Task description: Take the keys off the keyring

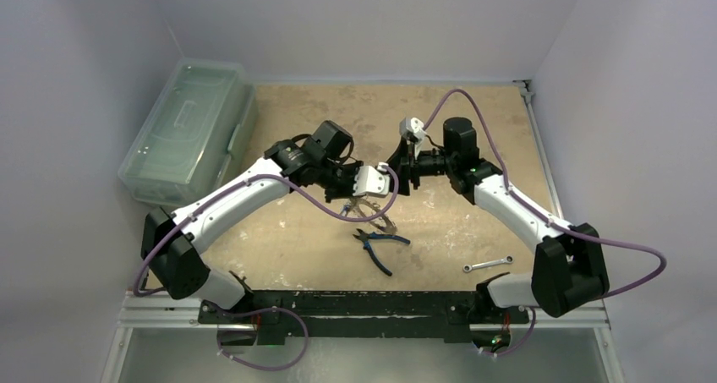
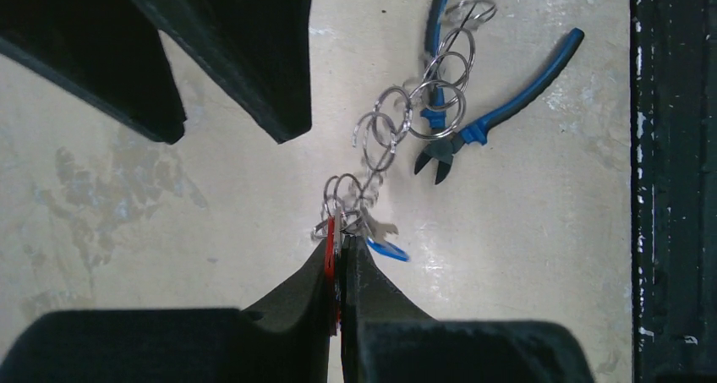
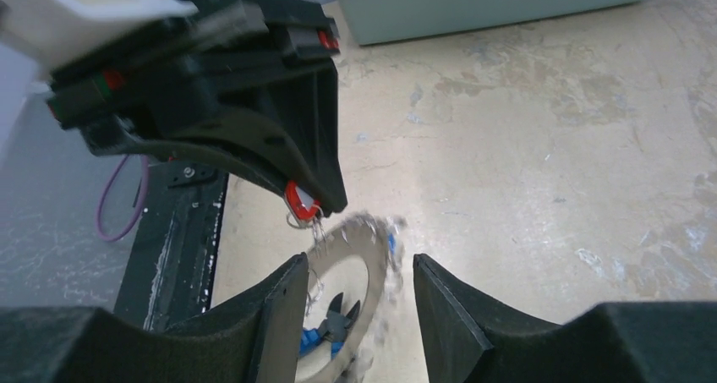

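Note:
My left gripper [image 1: 377,181] is shut on a red-tagged key [image 2: 331,249] and holds it above the table. From it hangs the keyring [image 2: 385,129], a string of linked silver rings with small keys and a blue tag [image 2: 388,249]. The bunch shows under the grippers in the top view [image 1: 370,210]. My right gripper [image 1: 399,177] is open and faces the left one closely. In the right wrist view the keyring [image 3: 338,256] is a motion-blurred arc between my open right fingers [image 3: 283,307], touching neither. The red tag [image 3: 299,202] shows in the left gripper's tips there.
Blue-handled pliers [image 1: 380,244] lie on the table under the hanging rings, also in the left wrist view [image 2: 495,112]. A silver wrench [image 1: 488,265] lies at the front right. A pale green lidded box [image 1: 190,129] stands at the back left. The black base rail [image 1: 355,303] runs along the front.

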Controlling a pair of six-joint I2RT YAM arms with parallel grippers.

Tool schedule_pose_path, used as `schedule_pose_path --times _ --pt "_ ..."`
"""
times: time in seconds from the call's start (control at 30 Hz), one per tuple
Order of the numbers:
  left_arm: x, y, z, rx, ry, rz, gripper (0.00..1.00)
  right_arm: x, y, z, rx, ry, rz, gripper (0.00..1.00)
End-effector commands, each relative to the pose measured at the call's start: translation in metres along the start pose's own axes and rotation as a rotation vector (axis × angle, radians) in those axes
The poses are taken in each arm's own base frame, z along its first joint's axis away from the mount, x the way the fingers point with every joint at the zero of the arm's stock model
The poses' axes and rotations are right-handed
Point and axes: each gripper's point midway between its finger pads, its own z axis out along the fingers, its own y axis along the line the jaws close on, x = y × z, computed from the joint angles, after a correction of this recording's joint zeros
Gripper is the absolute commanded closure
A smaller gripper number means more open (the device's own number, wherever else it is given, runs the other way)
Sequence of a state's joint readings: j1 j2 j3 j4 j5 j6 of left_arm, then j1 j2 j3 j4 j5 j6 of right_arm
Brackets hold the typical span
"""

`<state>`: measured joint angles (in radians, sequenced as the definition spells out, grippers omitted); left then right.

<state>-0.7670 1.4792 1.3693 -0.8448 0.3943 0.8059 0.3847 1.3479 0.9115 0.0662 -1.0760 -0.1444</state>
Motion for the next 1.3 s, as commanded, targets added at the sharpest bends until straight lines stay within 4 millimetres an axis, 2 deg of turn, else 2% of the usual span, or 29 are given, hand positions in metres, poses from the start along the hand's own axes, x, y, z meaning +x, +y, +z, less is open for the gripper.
schedule_pose_path --times 0.0,0.37,0.93,1.1,1.27 --pt "-0.010 -0.001 0.015 0.036 -0.079 0.058 1.00 -0.010 0.007 -0.002 -0.038 -0.041 -0.057 0.48" --pt "-0.016 -0.009 0.015 0.085 -0.118 0.082 1.00 0.014 0.010 0.004 -0.101 -0.005 -0.002 0.50" --pt "-0.016 -0.010 0.017 0.086 -0.121 0.073 1.00 0.030 0.020 0.023 -0.133 0.026 0.017 0.55" --pt "-0.017 -0.008 0.016 0.080 -0.121 0.076 1.00 0.035 0.023 0.030 -0.142 0.054 0.001 0.61" --pt "-0.015 -0.007 0.015 0.069 -0.114 0.075 1.00 0.036 0.022 0.031 -0.130 0.058 -0.008 0.79"
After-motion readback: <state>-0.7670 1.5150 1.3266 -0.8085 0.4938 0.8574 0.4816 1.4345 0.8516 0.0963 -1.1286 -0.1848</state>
